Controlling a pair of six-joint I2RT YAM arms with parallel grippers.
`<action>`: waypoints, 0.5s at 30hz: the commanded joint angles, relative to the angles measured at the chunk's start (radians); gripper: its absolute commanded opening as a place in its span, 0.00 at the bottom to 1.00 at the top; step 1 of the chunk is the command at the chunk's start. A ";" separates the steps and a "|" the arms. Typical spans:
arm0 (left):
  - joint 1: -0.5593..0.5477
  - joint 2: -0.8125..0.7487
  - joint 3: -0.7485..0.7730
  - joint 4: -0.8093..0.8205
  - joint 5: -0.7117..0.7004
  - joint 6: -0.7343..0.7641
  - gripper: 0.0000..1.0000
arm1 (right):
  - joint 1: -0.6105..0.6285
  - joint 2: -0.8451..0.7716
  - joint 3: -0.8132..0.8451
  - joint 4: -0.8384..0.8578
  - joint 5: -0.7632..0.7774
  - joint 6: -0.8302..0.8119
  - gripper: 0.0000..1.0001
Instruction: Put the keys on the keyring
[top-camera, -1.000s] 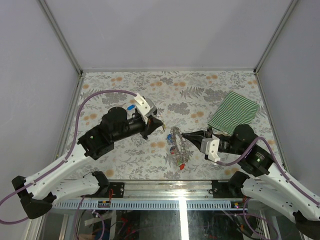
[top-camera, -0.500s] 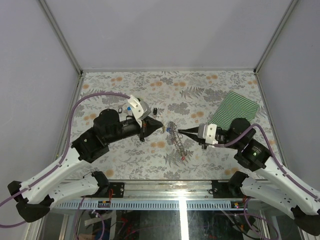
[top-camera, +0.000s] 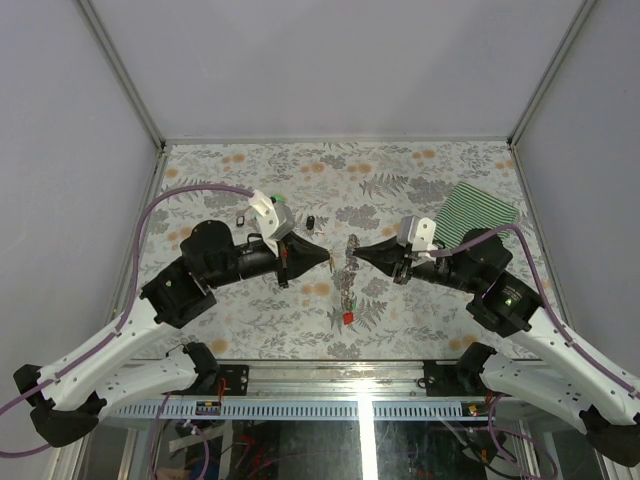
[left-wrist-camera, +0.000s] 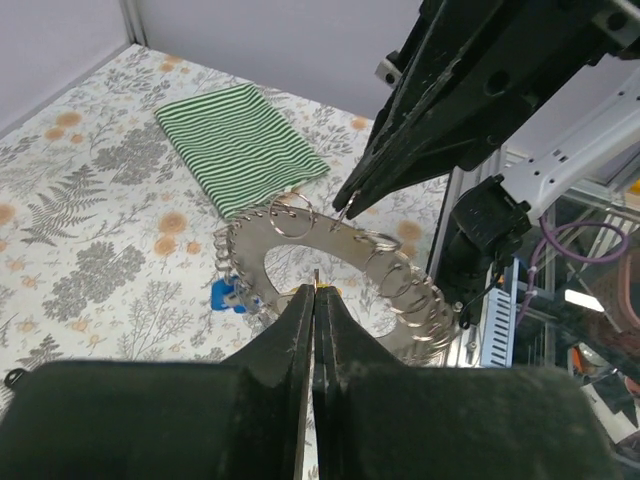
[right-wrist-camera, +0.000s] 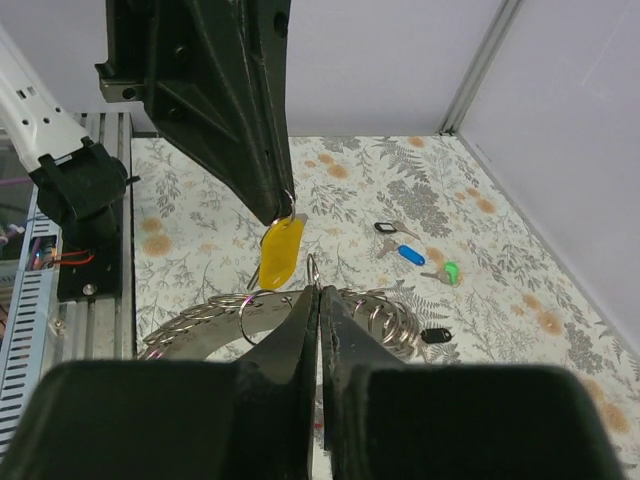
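Top external: mid-frame, right jaws clamp the raised keyring (top-camera: 350, 272), left jaws pinch a yellow key (right-wrist-camera: 280, 250); threading step, next needs fine alignment.

Overhead view, wrist views facing, sharing keyring (left-wrist-camera: 245, 250)

The keyring (left-wrist-camera: 340, 238) is shiny metal — cloth (left-wrist-camera: 240, 145) matt.

White links (top-camera: 110, 355), black housings (top-camera: 215, 255) and purple cables (top-camera: 200, 187); left tool (top-camera: 328, 258) and right tool (top-camera: 358, 252) are tapered black.
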 joint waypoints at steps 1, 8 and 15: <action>-0.007 -0.007 0.002 0.104 0.049 -0.070 0.00 | 0.005 -0.007 0.051 0.112 0.038 0.065 0.00; -0.005 0.027 0.007 0.167 0.129 -0.166 0.00 | 0.005 -0.045 -0.008 0.159 0.028 -0.050 0.00; -0.001 0.040 0.028 0.152 0.163 -0.135 0.00 | 0.006 -0.090 -0.037 0.159 -0.066 -0.156 0.00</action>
